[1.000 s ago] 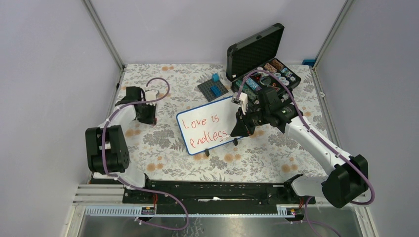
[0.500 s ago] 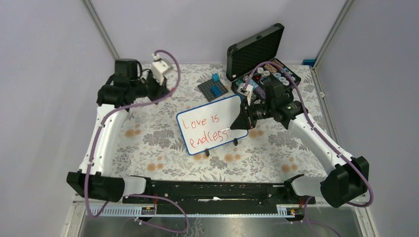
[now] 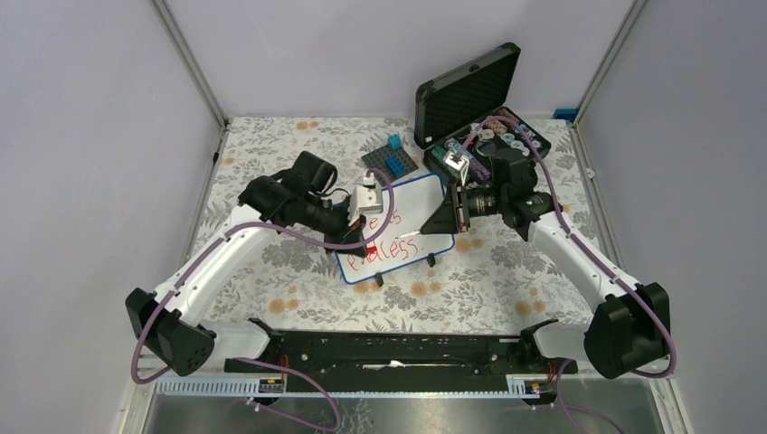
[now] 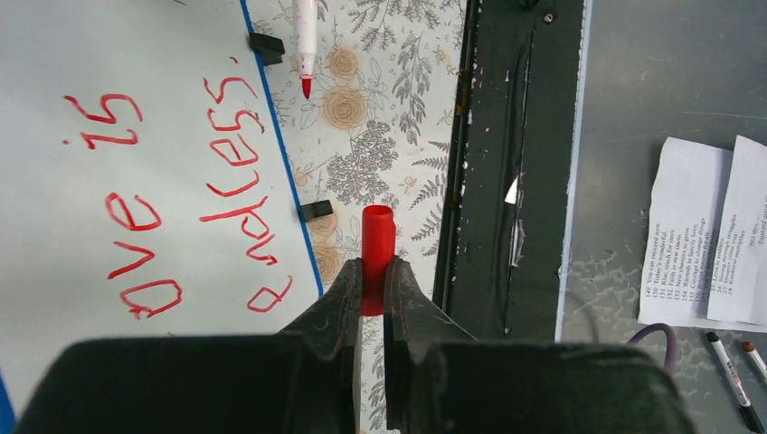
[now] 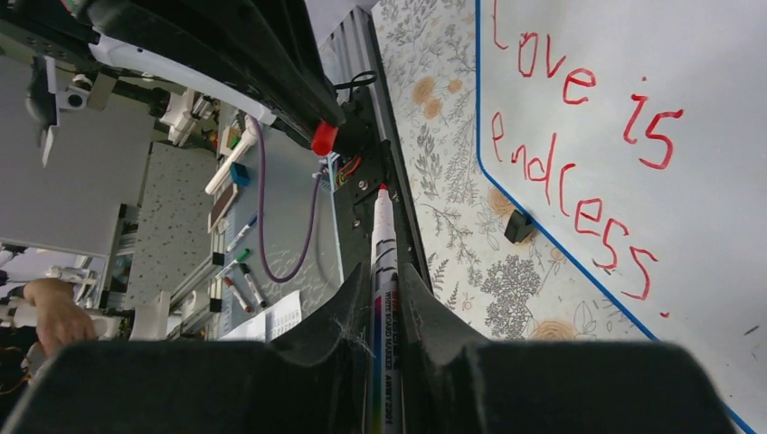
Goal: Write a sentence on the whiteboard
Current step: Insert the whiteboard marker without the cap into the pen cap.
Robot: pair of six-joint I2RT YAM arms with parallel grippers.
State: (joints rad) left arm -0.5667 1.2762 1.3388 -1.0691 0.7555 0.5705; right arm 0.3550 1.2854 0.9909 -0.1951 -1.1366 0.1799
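Note:
The whiteboard (image 3: pixel 421 195), blue-framed on small black feet, lies mid-table. It carries the red sentence (image 3: pixel 392 248) "Love is endless." in two lines, partly hidden by my left arm. My left gripper (image 3: pixel 362 240) hovers over the board's left part and is shut on a red marker cap (image 4: pixel 377 242). The board (image 4: pixel 181 54) and sentence (image 4: pixel 172 194) lie to its left in the left wrist view. My right gripper (image 3: pixel 441 219) is above the board's right edge, shut on a whiteboard marker (image 5: pixel 383 262) with its red tip bare. The board (image 5: pixel 714 63) and sentence (image 5: pixel 579 145) show beside it.
An open black case (image 3: pixel 470 99) of small parts stands at the back right. A grey studded baseplate (image 3: pixel 391 165) with blue bricks lies behind the board. The black arm rail (image 3: pixel 389 348) runs along the near edge. Papers (image 4: pixel 696 244) and spare markers (image 5: pixel 240 271) lie beyond it.
My left arm rose from the table's left side and swung right, over the board's left part, with the red cap. My right gripper lifted a little.

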